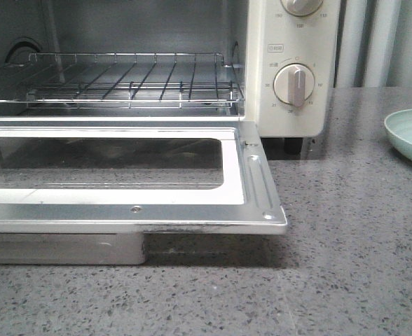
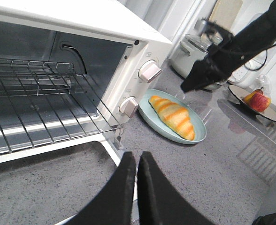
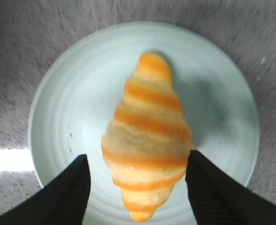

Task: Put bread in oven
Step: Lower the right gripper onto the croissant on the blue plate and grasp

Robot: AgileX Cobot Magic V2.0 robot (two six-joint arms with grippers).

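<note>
Here the bread (image 3: 147,140) lies on a pale green plate (image 3: 58,117), which sits on the speckled grey counter (image 1: 346,280) just beside the dial side of the oven (image 1: 297,42). The right gripper (image 3: 138,176) is spread open, its black fingers (image 3: 67,192) standing on either side of the roll's wider end; whether they touch it cannot be told. The left gripper (image 2: 136,187) is closed and empty, its two dark fingers pressed together over the open door (image 1: 255,178).

The door hangs flat, a metal frame around a glass window, and the wire rack (image 1: 122,80) behind it lies bare. Nothing stands between plate and oven mouth. Beyond the plate are a rice cooker (image 2: 192,56) and a red apple (image 2: 257,101) on a dark dish (image 2: 236,91).

The roll is glossy, crescent-shaped, orange with cream stripes. The plate shows faint rings. Two round beige dials (image 1: 295,84) sit on the cream panel.
</note>
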